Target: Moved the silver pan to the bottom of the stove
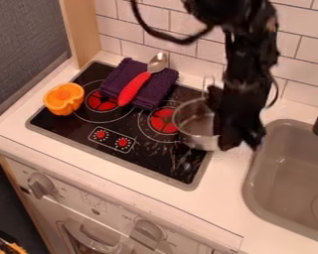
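Silver pan [196, 130]: at the right side of the black stovetop [89, 123], overlapping the edge of the right-hand red burner [163, 120]. Gripper [240, 143]: hangs down at the pan's right side, hiding part of it; from where I stand I cannot tell whether it is wide, narrow or gripping the pan. Purple cloth [163, 88]: folded, at the back of the stovetop, with a red-handled spoon [133, 89] lying across it (bowl towards the tiles). Orange object [64, 98]: at the stovetop's left edge.
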`<state>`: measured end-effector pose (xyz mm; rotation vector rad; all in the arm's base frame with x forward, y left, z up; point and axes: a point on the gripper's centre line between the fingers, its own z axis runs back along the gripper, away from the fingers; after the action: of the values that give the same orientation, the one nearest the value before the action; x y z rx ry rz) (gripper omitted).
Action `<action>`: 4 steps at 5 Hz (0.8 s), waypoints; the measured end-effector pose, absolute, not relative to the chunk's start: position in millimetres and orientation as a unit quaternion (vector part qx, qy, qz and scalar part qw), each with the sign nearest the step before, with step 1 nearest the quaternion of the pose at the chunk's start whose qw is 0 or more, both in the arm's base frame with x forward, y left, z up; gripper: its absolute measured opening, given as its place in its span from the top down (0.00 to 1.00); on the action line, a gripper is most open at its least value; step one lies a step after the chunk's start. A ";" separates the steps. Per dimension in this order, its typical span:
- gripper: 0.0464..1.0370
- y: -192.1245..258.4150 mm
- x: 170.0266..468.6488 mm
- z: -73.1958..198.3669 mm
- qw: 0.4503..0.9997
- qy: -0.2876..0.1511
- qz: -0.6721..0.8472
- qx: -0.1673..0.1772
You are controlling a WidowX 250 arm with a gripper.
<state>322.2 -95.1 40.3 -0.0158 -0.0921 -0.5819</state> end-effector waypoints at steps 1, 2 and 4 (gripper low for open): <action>0.97 -90.7 310.9 83.4 0.972 -0.096 -0.213 -0.029; 0.97 -72.9 288.7 99.0 0.986 -0.102 -0.132 -0.021; 0.97 -28.1 247.9 76.8 0.997 -0.066 0.008 0.025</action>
<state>247.9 -28.1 76.8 0.0500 -0.1315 0.0154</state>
